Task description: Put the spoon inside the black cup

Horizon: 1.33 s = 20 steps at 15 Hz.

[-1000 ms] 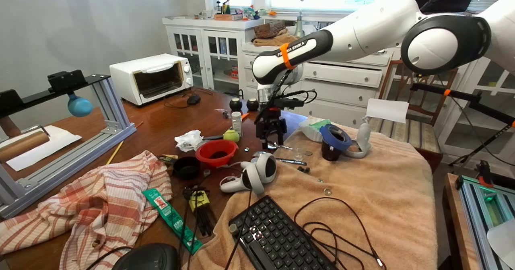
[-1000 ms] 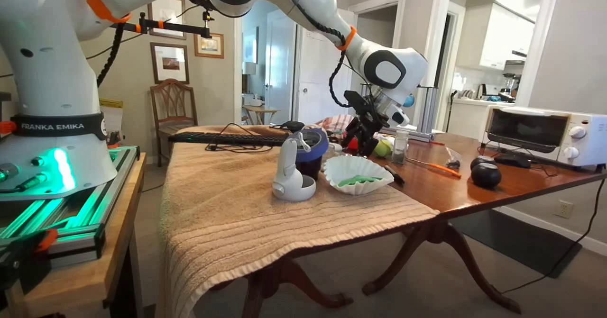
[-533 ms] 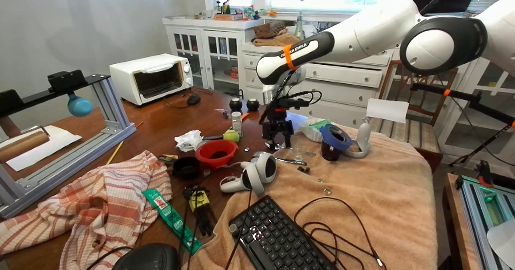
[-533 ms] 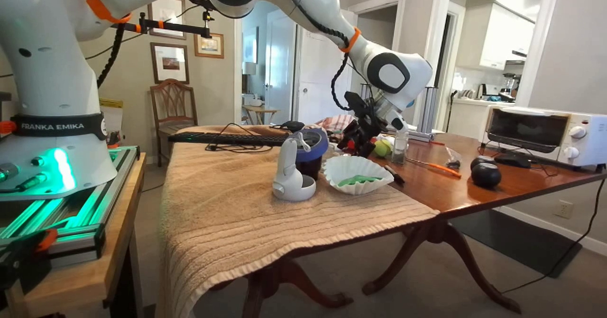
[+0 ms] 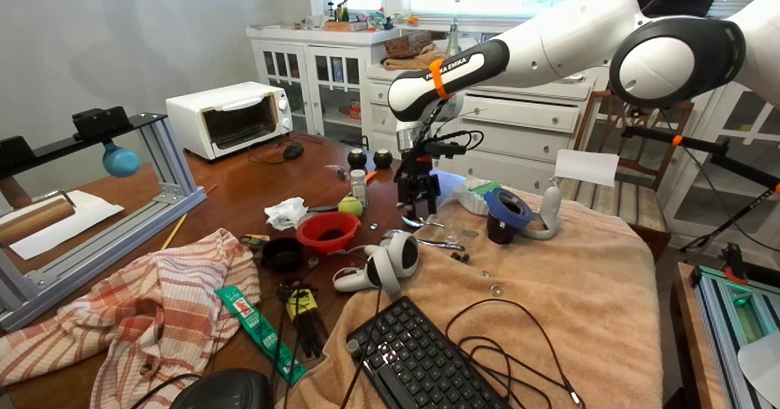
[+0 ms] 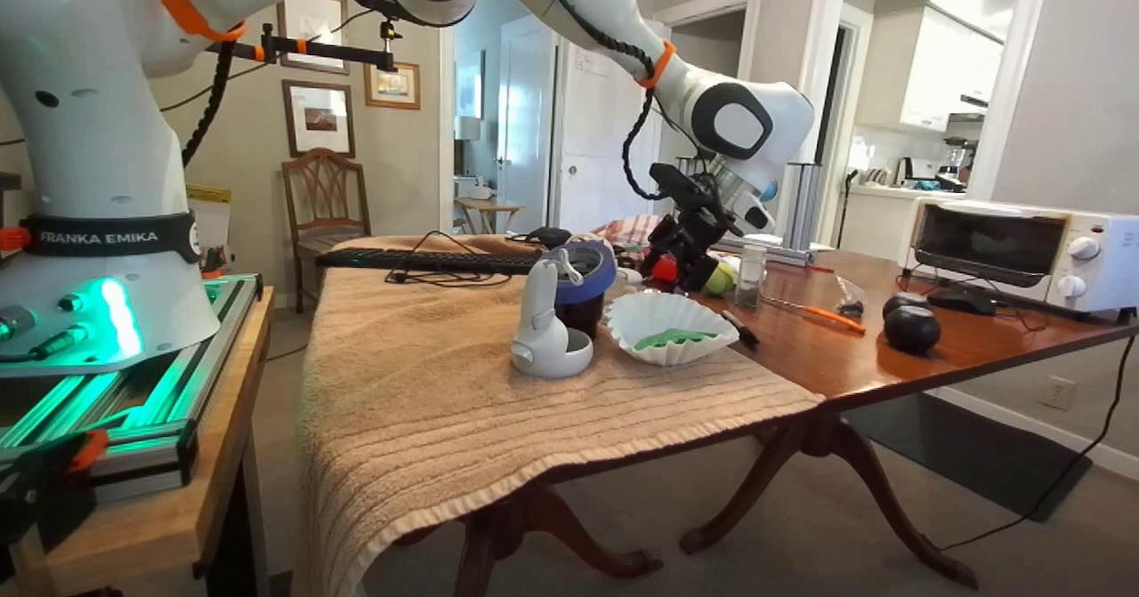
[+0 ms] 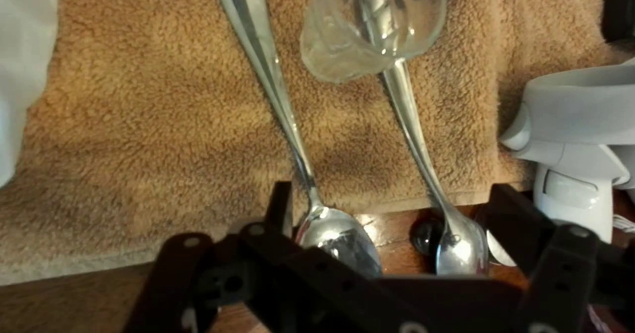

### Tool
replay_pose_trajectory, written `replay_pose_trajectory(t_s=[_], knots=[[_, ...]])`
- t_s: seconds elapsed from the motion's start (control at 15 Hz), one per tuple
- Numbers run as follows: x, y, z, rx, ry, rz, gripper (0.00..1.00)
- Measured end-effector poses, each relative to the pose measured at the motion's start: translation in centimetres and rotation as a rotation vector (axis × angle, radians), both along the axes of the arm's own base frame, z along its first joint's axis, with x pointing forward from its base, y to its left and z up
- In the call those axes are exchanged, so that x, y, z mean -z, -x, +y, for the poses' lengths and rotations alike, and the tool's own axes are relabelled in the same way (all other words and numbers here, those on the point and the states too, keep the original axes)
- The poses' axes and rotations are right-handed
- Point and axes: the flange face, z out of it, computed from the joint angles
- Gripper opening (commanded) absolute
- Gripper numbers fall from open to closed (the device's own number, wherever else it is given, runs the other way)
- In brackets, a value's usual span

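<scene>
Two silver spoons lie over the towel's edge in the wrist view, both bowls between my fingers. One spoon (image 7: pixel 342 236) is closer to the left finger (image 7: pixel 282 201); the other spoon (image 7: pixel 461 248) lies to the right, its handle seen through a clear cup (image 7: pixel 372 30). My gripper (image 7: pixel 389 209) is open and empty, with its jaws wide apart. In both exterior views the gripper (image 5: pixel 417 208) points down over the spoons (image 6: pixel 672 275). A black cup (image 5: pixel 283 254) stands beside the red bowl. Another dark cup (image 5: pixel 502 231) carries a blue ring.
A white controller (image 7: pixel 580 139) is close to the right finger. A white paper filter (image 6: pixel 667 326) and another controller (image 6: pixel 547 330) stand near the blue-ringed cup. A red bowl (image 5: pixel 329 232), tennis ball (image 5: pixel 351 206) and keyboard (image 5: pixel 420 354) also lie on the table.
My gripper moved right over the spoons, then rose a little and shifted slightly back left. The spoons and cups have not visibly moved.
</scene>
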Motion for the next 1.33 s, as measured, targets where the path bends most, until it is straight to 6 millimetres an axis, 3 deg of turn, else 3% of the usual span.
replay_pose_trajectory(t_s=[0.4,0.47,0.53,0.67,1.2,1.33], knots=[[0.9,-1.0,0.6,-0.084,0.115,-0.075,1.00],[1.4,-1.0,0.9,-0.096,0.127,-0.075,0.96],[1.9,-0.9,1.2,-0.104,0.134,-0.072,0.74],[2.7,-0.8,1.4,-0.112,0.144,-0.061,0.70],[3.1,-0.9,2.3,-0.097,0.145,-0.051,0.08],[3.0,-1.0,2.4,-0.094,0.143,-0.054,0.00]])
